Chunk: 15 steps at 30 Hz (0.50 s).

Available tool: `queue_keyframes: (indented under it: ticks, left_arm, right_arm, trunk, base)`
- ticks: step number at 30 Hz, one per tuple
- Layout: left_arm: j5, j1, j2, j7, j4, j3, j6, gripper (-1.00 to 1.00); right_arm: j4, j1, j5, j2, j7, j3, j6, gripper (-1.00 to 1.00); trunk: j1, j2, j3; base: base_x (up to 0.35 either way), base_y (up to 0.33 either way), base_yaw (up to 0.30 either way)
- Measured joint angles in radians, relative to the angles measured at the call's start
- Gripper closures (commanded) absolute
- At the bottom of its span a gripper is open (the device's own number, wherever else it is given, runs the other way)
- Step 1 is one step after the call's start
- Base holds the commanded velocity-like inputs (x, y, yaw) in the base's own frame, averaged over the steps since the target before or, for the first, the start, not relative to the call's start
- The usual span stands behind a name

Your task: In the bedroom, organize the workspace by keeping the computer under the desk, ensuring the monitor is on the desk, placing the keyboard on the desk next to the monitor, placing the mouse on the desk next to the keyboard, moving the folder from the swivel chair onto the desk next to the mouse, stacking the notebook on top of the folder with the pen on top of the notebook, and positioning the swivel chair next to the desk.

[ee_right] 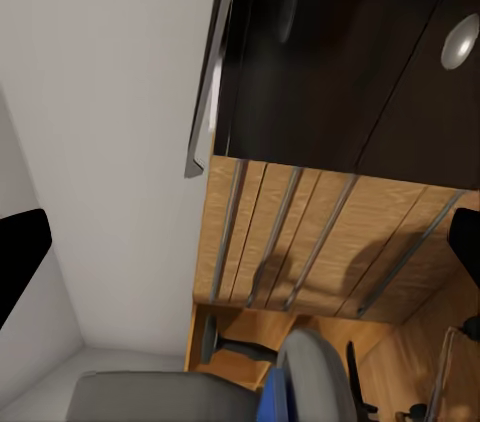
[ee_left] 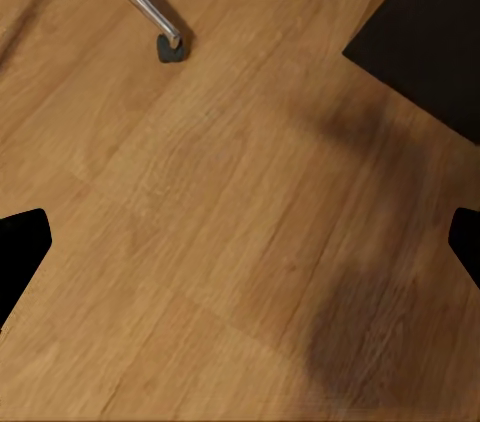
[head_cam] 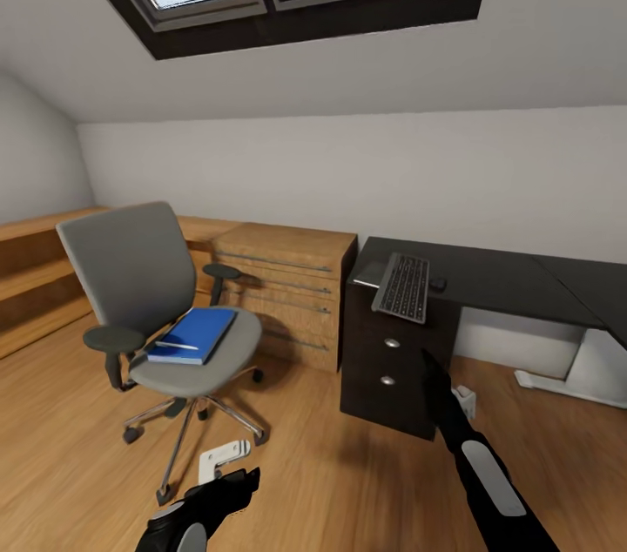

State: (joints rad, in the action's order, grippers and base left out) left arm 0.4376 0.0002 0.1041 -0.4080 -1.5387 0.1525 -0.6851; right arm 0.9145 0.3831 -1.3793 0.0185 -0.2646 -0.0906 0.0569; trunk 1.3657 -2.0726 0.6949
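Note:
The grey swivel chair (head_cam: 131, 273) stands left of the desk (head_cam: 505, 278), with the blue folder (head_cam: 198, 333) on its seat and a thin white pen (head_cam: 178, 346) lying on the folder. The dark keyboard (head_cam: 403, 286) lies on the black desk top and overhangs the front edge, with the small black mouse (head_cam: 438, 283) just right of it. A thin grey rectangle (head_cam: 369, 275), possibly the notebook, lies left of the keyboard. My right gripper (head_cam: 429, 360) is open in front of the drawer unit (head_cam: 387, 365). My left gripper (head_cam: 244, 482) hangs open over the floor. Monitor and computer are out of view.
A light-wood chest of drawers (head_cam: 287, 286) stands between chair and desk. Low wooden shelving (head_cam: 35, 273) runs along the left wall. A chair castor (ee_left: 170, 47) is close to my left gripper. A white panel (head_cam: 601, 365) stands under the desk at the right.

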Motion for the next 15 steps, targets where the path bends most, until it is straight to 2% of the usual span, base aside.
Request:
queue_keyframes:
  ticks: [8,15]
  left_arm:
    - [0.001,0.000,-0.003,0.003,0.000,0.000,-0.001,-1.00]
    - [0.001,0.000,-0.003,0.003,0.000,0.003,-0.001,-1.00]
  right_arm:
    - [-0.001,0.000,0.003,-0.001,0.000,0.005,0.000,-1.00]
    - [-0.002,0.000,0.003,-0.002,0.000,0.006,0.000,-1.00]
  trunk:
    - [0.000,0.000,0.000]
    - [0.000,0.000,0.000]
  base:
    - [0.314,0.003,0.000]
    - [0.317,0.070,0.000]
